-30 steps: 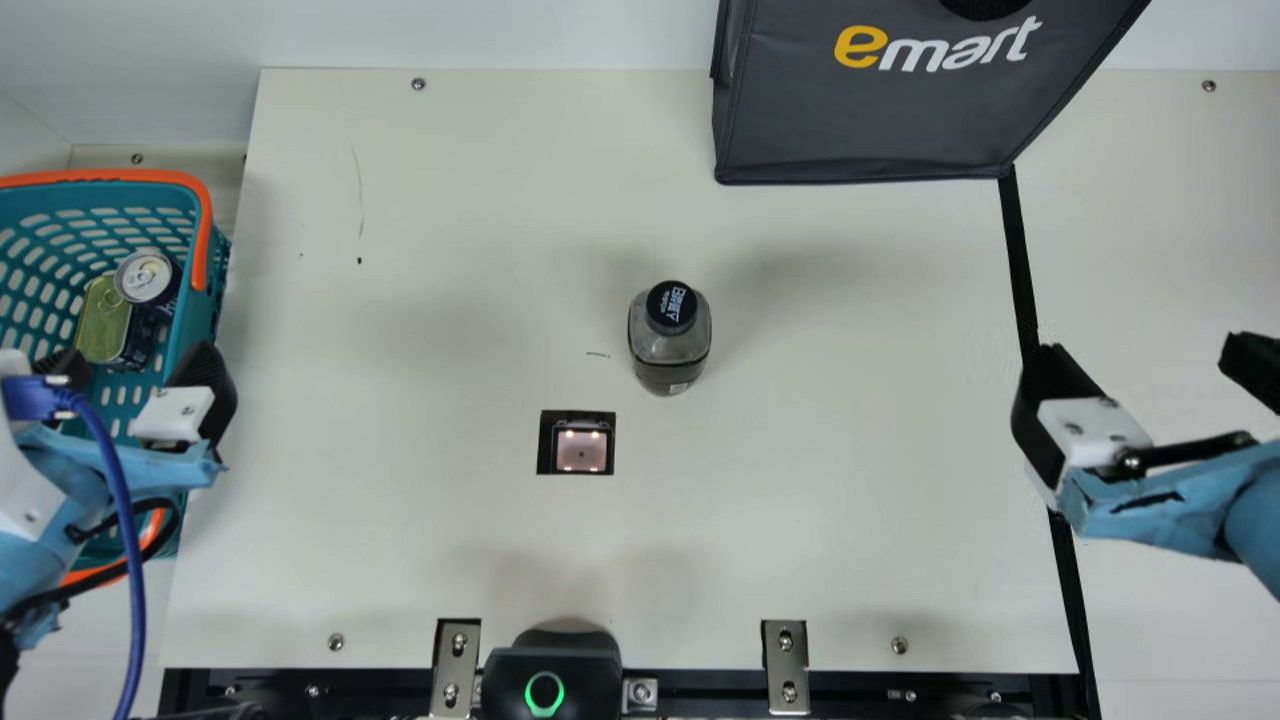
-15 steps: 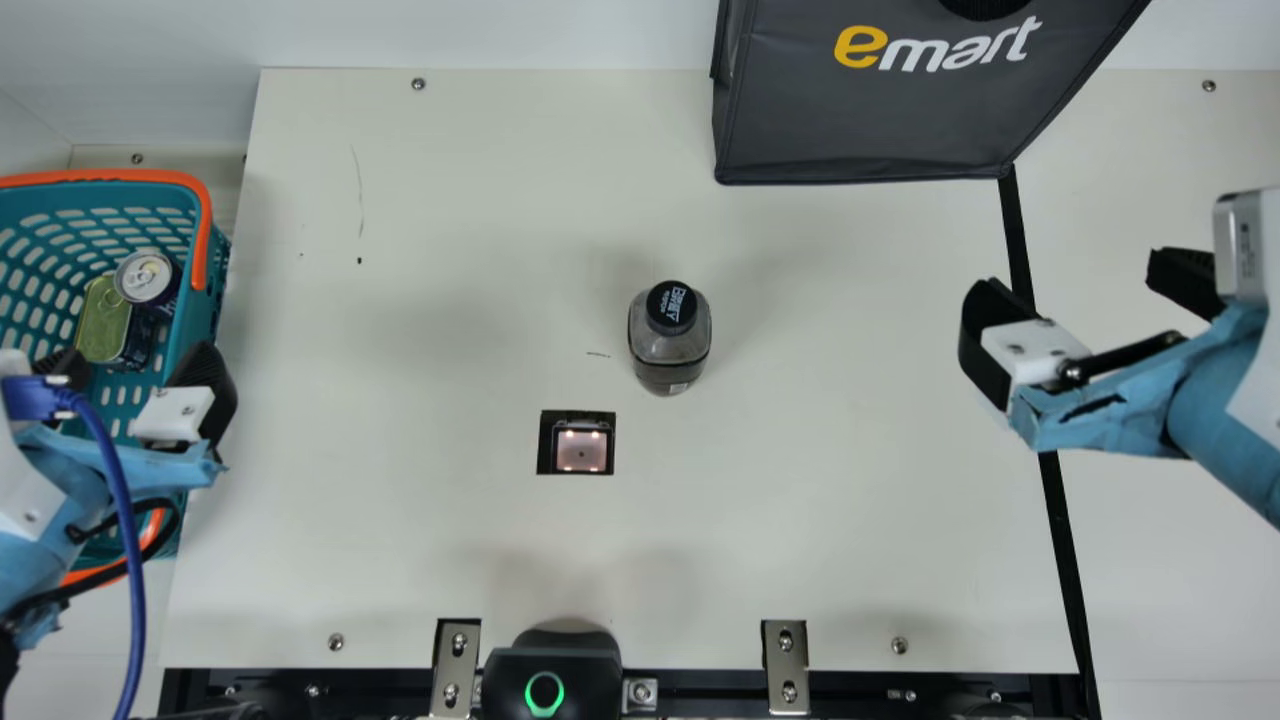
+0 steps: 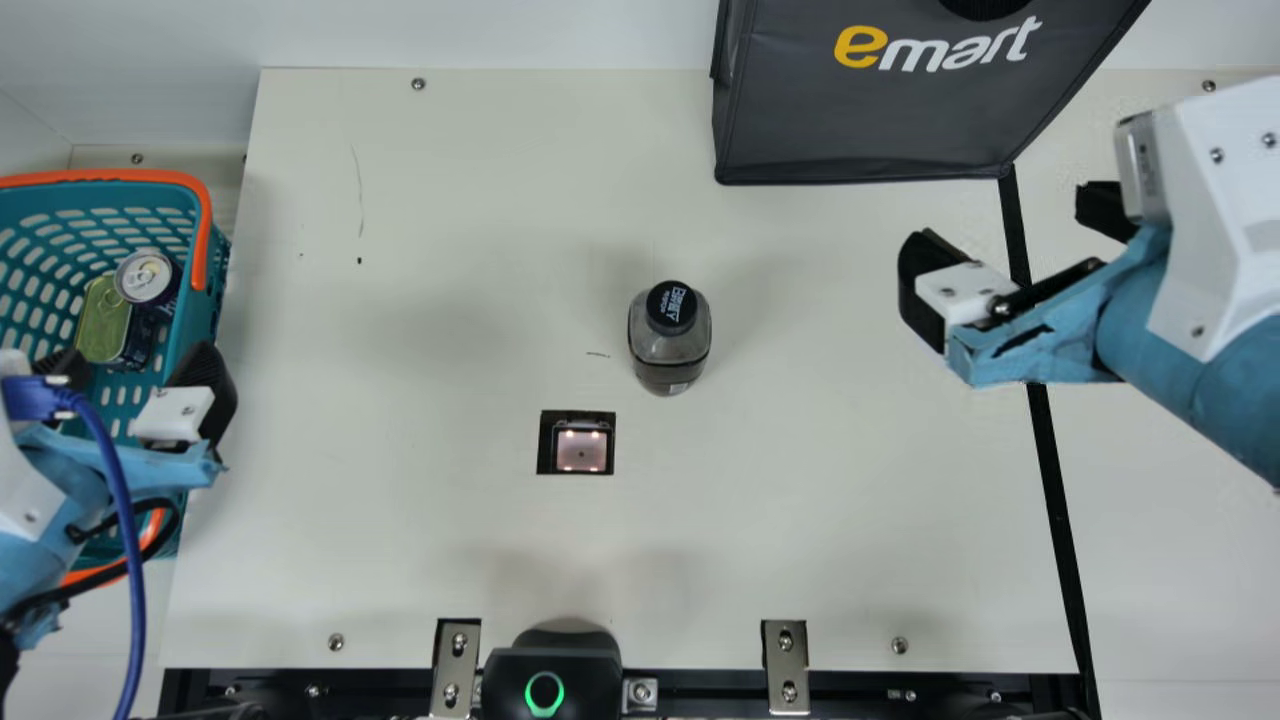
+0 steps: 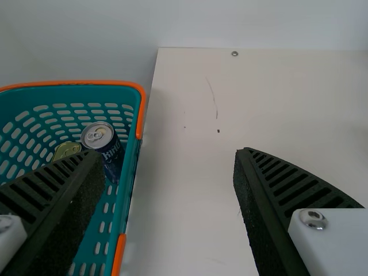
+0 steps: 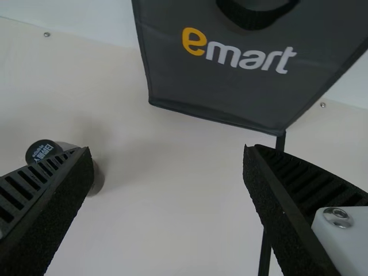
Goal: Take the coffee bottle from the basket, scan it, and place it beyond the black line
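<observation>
In the main view, the right gripper [image 3: 1012,225] has come inward from the right edge and up the view toward the bag [image 3: 870,125], bringing more of its arm into sight. Its fingers are spread wide, holding nothing, one on either side of the black line [image 3: 1056,490] as seen from above. The coffee bottle [image 3: 668,348] stands upright where it was, on the cream surface [image 3: 400,560], between the scanner window [image 3: 581,448] and the bag, short of the line. The left gripper [image 3: 132,368] has stayed at the basket [image 3: 213,280], wide open and empty; a can [image 3: 148,276] and a green-topped tin [image 3: 101,322] lie inside. The surface carries a thin scratch, a few dark specks and small screws, with two metal brackets [image 3: 457,650] [image 3: 786,650] and a black device [image 3: 550,675] with a green ring along the near edge. A white wall [image 3: 450,35] rises behind.

In the left wrist view, the left gripper's fingers are far apart with nothing gripped, one in front of the basket, the other in front of the surface.

In the right wrist view, the right gripper is likewise wide open and empty; one finger partly covers the bottle, the other part of the line.In the main view, the right gripper [image 3: 1012,225] has come inward from the right edge and up the view toward the bag [image 3: 870,125], bringing more of its arm into sight. Its fingers are spread wide, holding nothing, one on either side of the black line [image 3: 1056,490] as seen from above. The coffee bottle [image 3: 668,348] stands upright where it was, on the cream surface [image 3: 400,560], between the scanner window [image 3: 581,448] and the bag, short of the line. The left gripper [image 3: 132,368] has stayed at the basket [image 3: 213,280], wide open and empty; a can [image 3: 148,276] and a green-topped tin [image 3: 101,322] lie inside. The surface carries a thin scratch, a few dark specks and small screws, with metal brackets [image 3: 786,650] and a black device [image 3: 550,675] with a green ring along the near edge. A white wall [image 3: 450,35] rises behind.

In the left wrist view, the left gripper's fingers are far apart with nothing gripped, one in front of the basket, the other in front of the surface.

In the right wrist view, the right gripper is likewise wide open and empty; one finger partly covers the bottle, the other part of the line.
</observation>
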`<action>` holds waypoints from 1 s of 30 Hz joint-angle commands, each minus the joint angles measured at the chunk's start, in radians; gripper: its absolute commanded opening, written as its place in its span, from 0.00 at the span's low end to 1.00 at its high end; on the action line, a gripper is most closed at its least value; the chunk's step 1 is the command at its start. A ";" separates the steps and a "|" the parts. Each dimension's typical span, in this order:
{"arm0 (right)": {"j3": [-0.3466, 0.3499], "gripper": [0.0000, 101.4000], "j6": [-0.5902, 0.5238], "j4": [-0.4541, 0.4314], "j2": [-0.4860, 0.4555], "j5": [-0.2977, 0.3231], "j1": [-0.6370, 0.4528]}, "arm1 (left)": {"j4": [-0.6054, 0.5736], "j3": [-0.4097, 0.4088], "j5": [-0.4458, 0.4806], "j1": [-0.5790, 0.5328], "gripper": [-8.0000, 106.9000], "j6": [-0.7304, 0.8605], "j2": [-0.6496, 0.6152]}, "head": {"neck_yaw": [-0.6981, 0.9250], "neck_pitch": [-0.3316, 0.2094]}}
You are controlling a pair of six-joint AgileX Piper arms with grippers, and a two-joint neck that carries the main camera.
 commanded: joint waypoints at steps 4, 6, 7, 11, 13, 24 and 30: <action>-0.007 0.90 0.053 -0.042 0.022 -0.014 0.079 | 0.000 0.000 0.000 0.000 0.85 0.000 0.000 | 0.002 -0.027; -0.009 0.90 0.073 -0.056 0.030 -0.020 0.108 | 0.000 0.000 0.000 0.000 0.85 0.000 0.000 | 0.002 -0.027; -0.011 0.90 0.083 -0.063 0.034 -0.022 0.122 | 0.000 0.000 0.000 0.000 0.85 0.000 0.000 | 0.002 -0.027; -0.014 0.90 0.120 -0.088 0.050 -0.030 0.178 | 0.000 0.000 0.000 0.000 0.85 0.000 0.000 | 0.002 -0.027; -0.014 0.90 0.135 -0.097 0.057 -0.034 0.202 | 0.000 0.000 0.000 0.000 0.85 0.000 0.000 | 0.002 -0.027; -0.011 0.90 0.192 -0.093 0.095 -0.052 0.291 | 0.000 0.000 0.000 0.000 0.85 0.000 0.000 | 0.002 -0.027; -0.011 0.90 0.192 -0.057 0.114 -0.058 0.311 | 0.000 0.000 0.000 0.000 0.85 0.000 0.000 | 0.002 -0.027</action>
